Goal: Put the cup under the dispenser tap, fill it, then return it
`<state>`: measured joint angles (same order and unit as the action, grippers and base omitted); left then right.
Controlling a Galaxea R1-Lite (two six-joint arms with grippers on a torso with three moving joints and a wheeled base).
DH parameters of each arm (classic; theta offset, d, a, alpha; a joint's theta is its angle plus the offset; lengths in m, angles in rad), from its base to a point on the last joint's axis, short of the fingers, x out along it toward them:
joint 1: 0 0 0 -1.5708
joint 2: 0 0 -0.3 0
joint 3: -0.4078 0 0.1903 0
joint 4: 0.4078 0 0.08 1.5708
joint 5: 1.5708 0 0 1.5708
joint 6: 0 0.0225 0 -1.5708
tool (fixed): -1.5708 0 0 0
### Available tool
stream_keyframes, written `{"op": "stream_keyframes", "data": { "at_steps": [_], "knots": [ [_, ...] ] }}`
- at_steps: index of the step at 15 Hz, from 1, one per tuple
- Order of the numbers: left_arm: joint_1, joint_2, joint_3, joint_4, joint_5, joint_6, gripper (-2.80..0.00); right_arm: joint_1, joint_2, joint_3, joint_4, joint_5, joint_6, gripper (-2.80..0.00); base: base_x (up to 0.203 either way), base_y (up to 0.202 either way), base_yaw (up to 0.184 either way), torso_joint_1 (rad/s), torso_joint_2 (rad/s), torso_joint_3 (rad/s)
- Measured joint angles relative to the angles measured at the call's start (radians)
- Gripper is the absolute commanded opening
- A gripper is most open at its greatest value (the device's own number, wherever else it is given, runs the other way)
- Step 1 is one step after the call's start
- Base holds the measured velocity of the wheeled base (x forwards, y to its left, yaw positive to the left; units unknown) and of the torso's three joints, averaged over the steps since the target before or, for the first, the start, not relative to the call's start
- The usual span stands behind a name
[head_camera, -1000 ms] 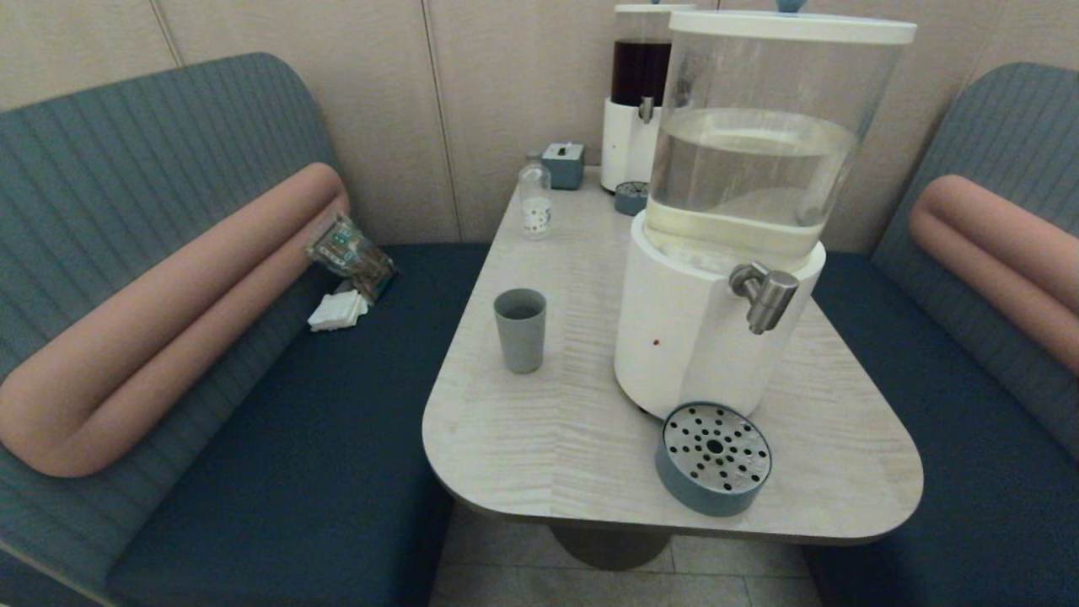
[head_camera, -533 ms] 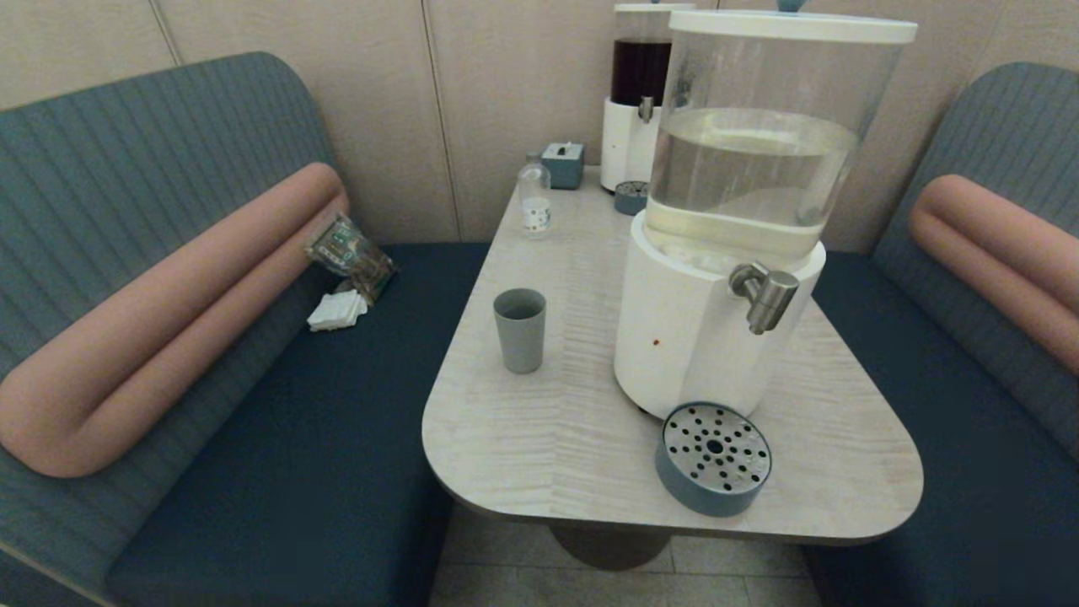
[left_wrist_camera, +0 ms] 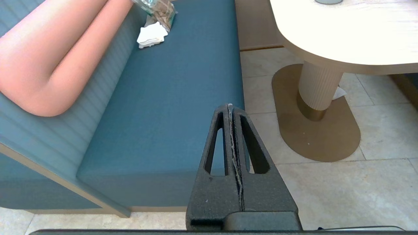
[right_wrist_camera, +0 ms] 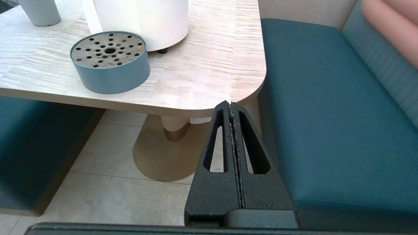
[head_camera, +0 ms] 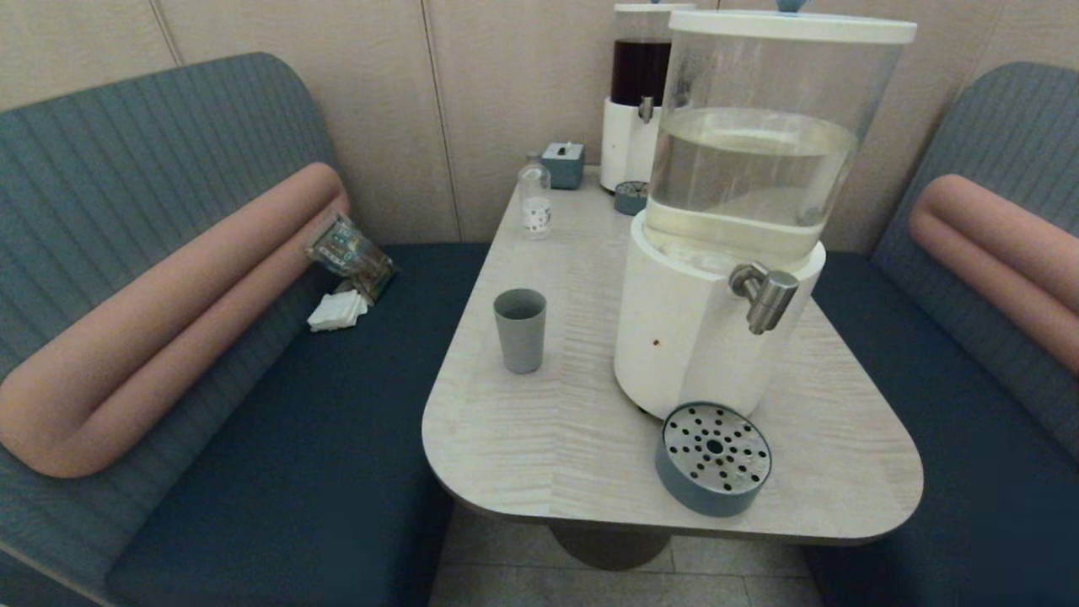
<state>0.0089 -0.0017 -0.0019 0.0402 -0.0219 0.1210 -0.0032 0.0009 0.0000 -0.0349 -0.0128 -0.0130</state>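
Note:
The grey-blue cup (head_camera: 520, 329) stands upright on the table (head_camera: 539, 438), left of the big clear-tank dispenser (head_camera: 725, 219); its foot also shows in the right wrist view, cup (right_wrist_camera: 40, 12). The steel dispenser tap (head_camera: 765, 296) juts out above the round perforated drip tray (head_camera: 714, 458), with nothing under it. Neither arm shows in the head view. My left gripper (left_wrist_camera: 230, 106) hangs shut and empty below table height, over the left bench's front edge. My right gripper (right_wrist_camera: 231, 103) is shut and empty too, low by the table's near right corner.
A narrower dark-liquid dispenser (head_camera: 639, 93) with its own small tray, a small clear bottle (head_camera: 534, 202) and a little blue box (head_camera: 563, 164) stand at the table's far end. Blue benches (head_camera: 278, 455) flank the table; a packet and napkins (head_camera: 346, 270) lie on the left one.

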Motion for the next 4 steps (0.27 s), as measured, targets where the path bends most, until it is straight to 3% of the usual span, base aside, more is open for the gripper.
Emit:
{"op": "stream_keyframes", "data": {
  "at_steps": [4],
  "knots": [
    [0.0,0.0,0.0,-0.002,0.0,-0.001,-2.8,0.0,0.0,0.0,-0.006,-0.001,0.007,-2.8,0.0,0.0,0.0,0.0,0.0,0.0]
  ]
}}
